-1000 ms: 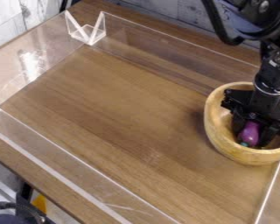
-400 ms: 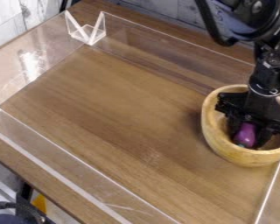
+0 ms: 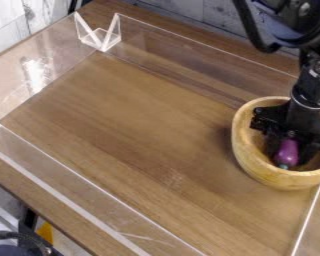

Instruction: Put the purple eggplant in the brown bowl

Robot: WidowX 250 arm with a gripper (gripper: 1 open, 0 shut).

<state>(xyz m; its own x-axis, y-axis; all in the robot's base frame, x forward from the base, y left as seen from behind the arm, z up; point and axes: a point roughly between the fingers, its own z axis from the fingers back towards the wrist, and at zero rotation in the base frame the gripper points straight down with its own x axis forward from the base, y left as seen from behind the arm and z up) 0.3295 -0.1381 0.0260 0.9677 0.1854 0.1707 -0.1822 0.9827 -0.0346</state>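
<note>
The brown bowl stands at the right side of the wooden table. My black gripper points straight down into it. Its fingers are shut on the purple eggplant, which shows as a small glossy purple shape low inside the bowl. The green stem end shows below the fingers, and I cannot tell whether the eggplant touches the bowl's bottom.
Clear plastic walls border the table along the front and left. A small clear stand sits at the back left. The wooden tabletop stretches left of the bowl. The table's right edge is close behind the bowl.
The gripper has twisted slightly about its vertical axis inside the bowl. The eggplant stays between the fingers and the bowl has not shifted.
</note>
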